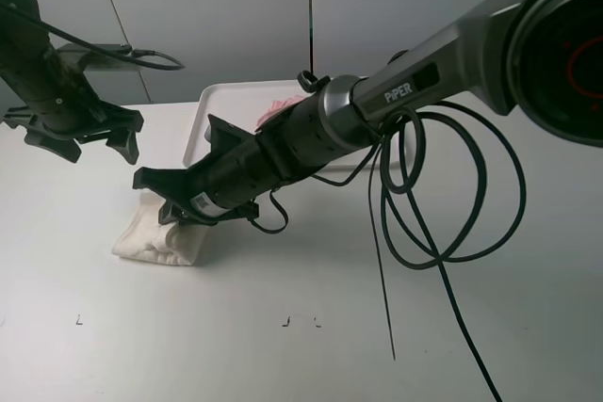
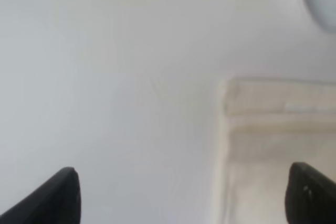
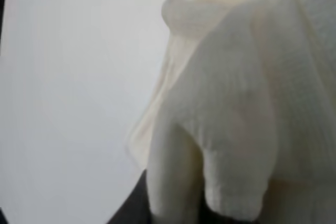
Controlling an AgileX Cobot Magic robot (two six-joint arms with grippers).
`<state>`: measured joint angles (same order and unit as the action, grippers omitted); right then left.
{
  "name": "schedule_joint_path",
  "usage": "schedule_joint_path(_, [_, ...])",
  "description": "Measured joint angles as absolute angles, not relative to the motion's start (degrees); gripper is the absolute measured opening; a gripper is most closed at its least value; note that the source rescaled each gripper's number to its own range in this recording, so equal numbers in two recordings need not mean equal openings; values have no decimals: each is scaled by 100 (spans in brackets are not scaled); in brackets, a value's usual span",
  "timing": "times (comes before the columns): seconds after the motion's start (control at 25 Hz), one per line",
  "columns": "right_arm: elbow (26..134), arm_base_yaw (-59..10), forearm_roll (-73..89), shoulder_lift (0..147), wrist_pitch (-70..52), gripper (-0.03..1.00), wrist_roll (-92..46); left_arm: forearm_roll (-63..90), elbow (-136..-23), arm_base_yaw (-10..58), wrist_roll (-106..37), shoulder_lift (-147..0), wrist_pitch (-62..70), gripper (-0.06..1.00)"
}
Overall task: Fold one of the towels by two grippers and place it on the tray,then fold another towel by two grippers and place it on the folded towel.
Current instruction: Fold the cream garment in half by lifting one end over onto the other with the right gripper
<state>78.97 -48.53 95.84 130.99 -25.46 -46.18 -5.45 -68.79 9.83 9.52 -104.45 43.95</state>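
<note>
Exterior high view: the right gripper (image 1: 174, 206) reaches across the middle of the table (image 1: 283, 345) and sits on the white towel (image 1: 155, 240), which lies folded or bunched near the table's left part, in front of the tray (image 1: 212, 101). A pink towel (image 1: 283, 105) already lies in the tray. The left gripper (image 1: 89, 143) hovers just above and behind the white towel, apart from it.

Right wrist view: cloth of the white towel (image 3: 236, 108) is gathered between our right fingers, which appear closed on a fold. Left wrist view: our left fingers (image 2: 63, 192) stand wide apart with nothing between them, and the towel's edge (image 2: 273, 129) lies below.

Risks, as we judge them. With only the right gripper holding, a lift may let the free layers sag and the fold open. The grasp seems to bite a thick bunch, so part of it could slip out on the way to the tray. The right arm's loose cable (image 1: 443, 223) hangs low and might drag.

Orientation: the white towel's long axis appears to run roughly left to right in the exterior view, slightly tilted, with its far end under the gripper; the exact outline is hidden.
</note>
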Motion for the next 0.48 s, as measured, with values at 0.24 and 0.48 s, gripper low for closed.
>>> schedule_joint_path(0.24, [8172,-5002,9949,13113,-2695,59,-4963,-443,-7048,983,800,-10348,4485,100])
schedule_joint_path(0.48, [8530,-5177,9980,13113,-2886,64,-5300,-222,-7048,983,590,-10348,4507,100])
